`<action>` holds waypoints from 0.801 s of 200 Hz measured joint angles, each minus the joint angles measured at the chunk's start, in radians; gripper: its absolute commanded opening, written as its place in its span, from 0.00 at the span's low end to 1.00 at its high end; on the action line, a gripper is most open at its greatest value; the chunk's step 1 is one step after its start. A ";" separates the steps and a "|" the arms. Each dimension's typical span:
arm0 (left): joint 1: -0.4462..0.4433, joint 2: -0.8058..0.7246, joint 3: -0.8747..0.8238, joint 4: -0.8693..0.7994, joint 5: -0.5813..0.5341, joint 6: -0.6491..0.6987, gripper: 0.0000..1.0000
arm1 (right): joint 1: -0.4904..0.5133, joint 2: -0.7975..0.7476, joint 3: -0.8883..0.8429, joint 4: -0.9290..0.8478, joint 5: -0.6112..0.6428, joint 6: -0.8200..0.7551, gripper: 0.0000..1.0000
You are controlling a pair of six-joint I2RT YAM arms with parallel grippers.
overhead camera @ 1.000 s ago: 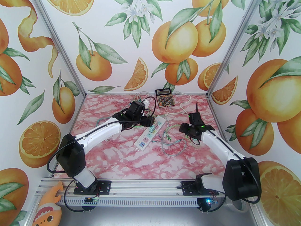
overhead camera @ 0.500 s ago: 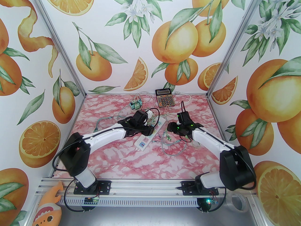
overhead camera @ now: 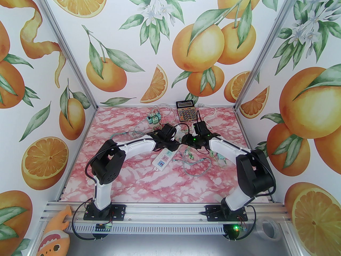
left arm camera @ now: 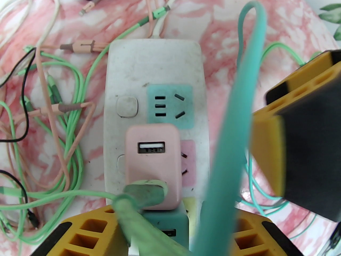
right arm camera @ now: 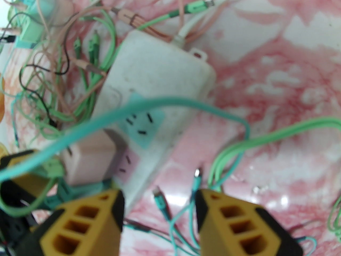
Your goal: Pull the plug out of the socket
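A white power strip (left arm camera: 154, 63) lies on the pink marble table (overhead camera: 128, 180). A pink USB plug (left arm camera: 153, 164) sits in its pink socket, and a teal plug (left arm camera: 162, 223) sits in the socket just below it. My left gripper (left arm camera: 175, 219) is open, its yellow fingers (left arm camera: 88, 231) flanking the teal plug with gaps on both sides. A teal cable (left arm camera: 234, 111) arches up past it. My right gripper (right arm camera: 159, 209) is open beside the power strip (right arm camera: 159, 73), over loose cable ends, with the pink plug (right arm camera: 88, 156) to its left. From above, both wrists meet over the strip's far half (overhead camera: 165, 159).
Green, pink and black cables (left arm camera: 61, 111) tangle to the left of the strip and spread to its right (overhead camera: 197, 164). A calculator (overhead camera: 187, 111) and loose teal plugs (overhead camera: 154, 118) lie near the back wall. A tape roll (overhead camera: 269, 227) sits off the table's front right.
The left arm kept its gripper over the strip. The right arm swung left toward the strip. Both grippers' jaws narrowed.
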 measured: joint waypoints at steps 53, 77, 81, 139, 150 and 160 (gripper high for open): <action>-0.003 0.000 0.000 -0.012 -0.002 0.021 0.40 | 0.000 0.106 0.067 0.013 -0.033 0.009 0.43; -0.006 0.000 -0.006 -0.013 -0.006 0.024 0.36 | 0.000 0.149 0.088 0.014 -0.040 0.013 0.43; -0.006 0.000 -0.008 -0.013 -0.008 0.024 0.34 | 0.000 0.156 0.090 0.014 -0.041 0.013 0.43; -0.007 0.000 -0.009 -0.013 -0.015 0.026 0.15 | 0.000 0.203 0.133 -0.007 -0.050 0.011 0.38; -0.007 -0.001 -0.009 -0.013 -0.016 0.023 0.14 | 0.000 0.208 0.140 -0.015 -0.050 0.011 0.37; -0.007 -0.001 -0.009 -0.013 -0.016 0.020 0.12 | 0.000 0.209 0.142 -0.019 -0.049 0.010 0.37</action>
